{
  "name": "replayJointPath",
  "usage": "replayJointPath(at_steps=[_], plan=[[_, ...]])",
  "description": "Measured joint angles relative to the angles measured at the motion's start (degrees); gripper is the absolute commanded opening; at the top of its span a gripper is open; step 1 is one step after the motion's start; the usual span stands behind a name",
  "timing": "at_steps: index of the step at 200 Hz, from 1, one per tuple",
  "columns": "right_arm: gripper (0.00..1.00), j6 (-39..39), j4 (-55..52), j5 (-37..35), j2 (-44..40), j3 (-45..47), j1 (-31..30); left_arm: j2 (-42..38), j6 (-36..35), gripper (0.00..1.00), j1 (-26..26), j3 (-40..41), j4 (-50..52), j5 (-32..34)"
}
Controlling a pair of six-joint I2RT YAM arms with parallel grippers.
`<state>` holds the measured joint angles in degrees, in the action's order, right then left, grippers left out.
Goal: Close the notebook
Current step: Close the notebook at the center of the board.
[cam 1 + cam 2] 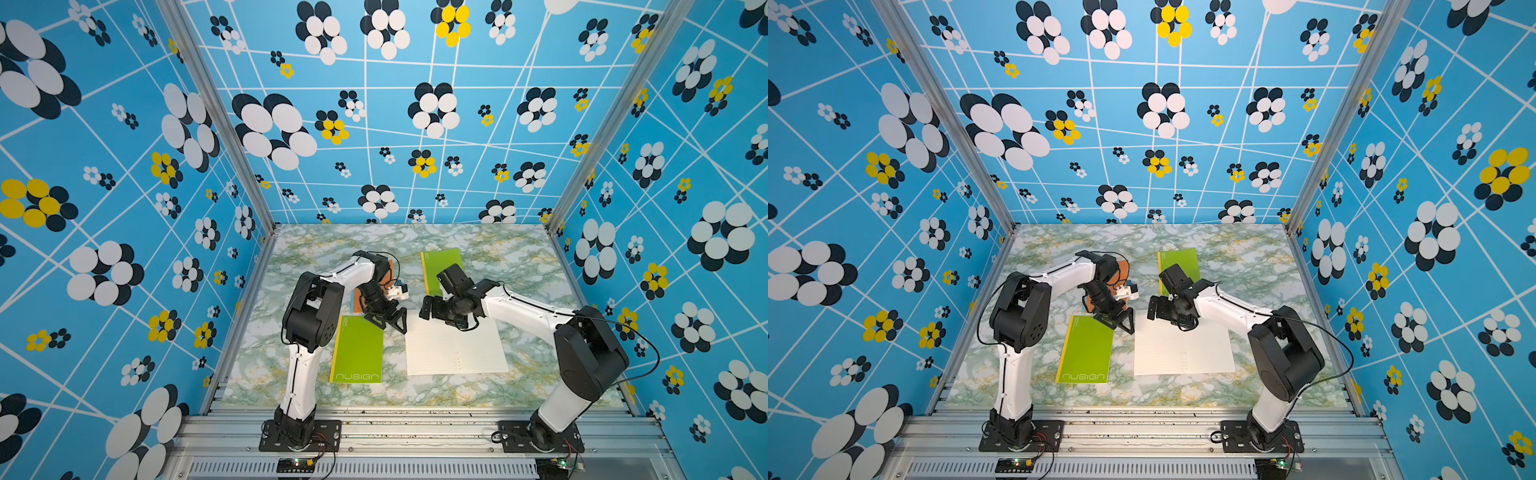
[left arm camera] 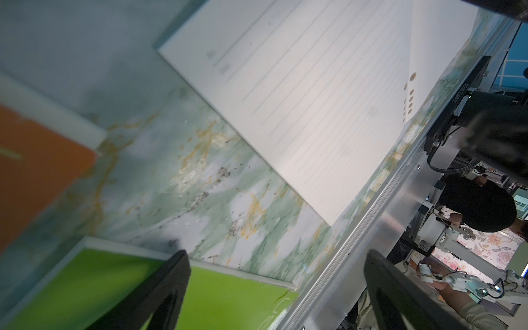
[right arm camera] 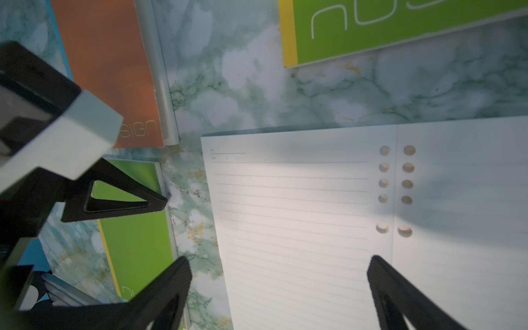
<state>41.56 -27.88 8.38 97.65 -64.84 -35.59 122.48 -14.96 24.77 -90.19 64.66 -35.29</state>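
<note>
Not closed yet: the white lined-paper notebook [image 1: 455,349] lies fully open and flat on the green-veined marble-print tabletop [image 1: 519,257], between the arms. The whole fold looks left to do. Left gripper [image 1: 390,322] hovers off its far corner, jaws wide, empty. Right gripper [image 1: 430,311] is over the far edge, also spread, nothing held. Pages thin, matte, hole-punched. Glossy green closed notebook [image 1: 357,351] alongside.
</note>
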Motion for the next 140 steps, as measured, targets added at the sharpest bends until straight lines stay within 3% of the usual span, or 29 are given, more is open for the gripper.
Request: replayJointPath(at_steps=[95, 140], plan=[[0.99, 0.17, -0.22, -0.35, -0.39, 0.04, 1.22, -0.24, 0.68, 0.96, 0.13, -0.15, -0.04, 0.26], [0.99, -1.42, -2.60, -2.56, -5.25, 0.68, 6.86, -3.61, 9.68, 0.94, 2.51, -0.13, -3.10, 5.14]])
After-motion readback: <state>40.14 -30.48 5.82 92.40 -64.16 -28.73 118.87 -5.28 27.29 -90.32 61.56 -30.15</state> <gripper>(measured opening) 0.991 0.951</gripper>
